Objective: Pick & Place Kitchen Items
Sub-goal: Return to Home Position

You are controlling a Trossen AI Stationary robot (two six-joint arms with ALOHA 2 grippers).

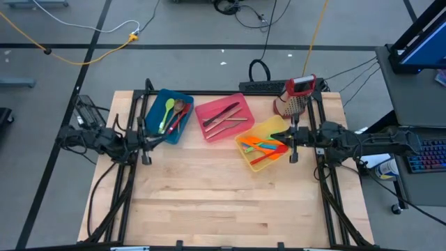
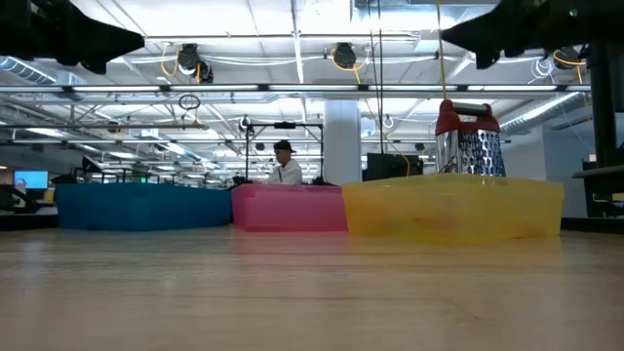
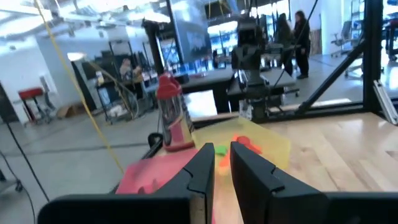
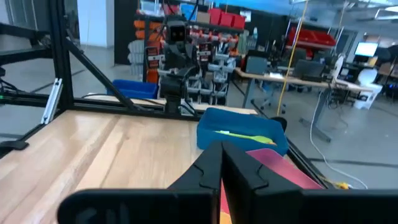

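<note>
Just beside the closed, empty right gripper (image 1: 289, 143): kitchen items (image 1: 263, 146) inside the yellow bin (image 1: 258, 166).

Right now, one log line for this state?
left gripper: empty, by blue rectangular plastic bin | right gripper: shut, empty, by yellow rectangular plastic bin | coloured utensils: in bins

light: bright, even | source: ceiling lights (image 2: 322, 15) (overhead strips) | shadows: faint on table (image 1: 223, 209) | glare: ceiling only
</note>
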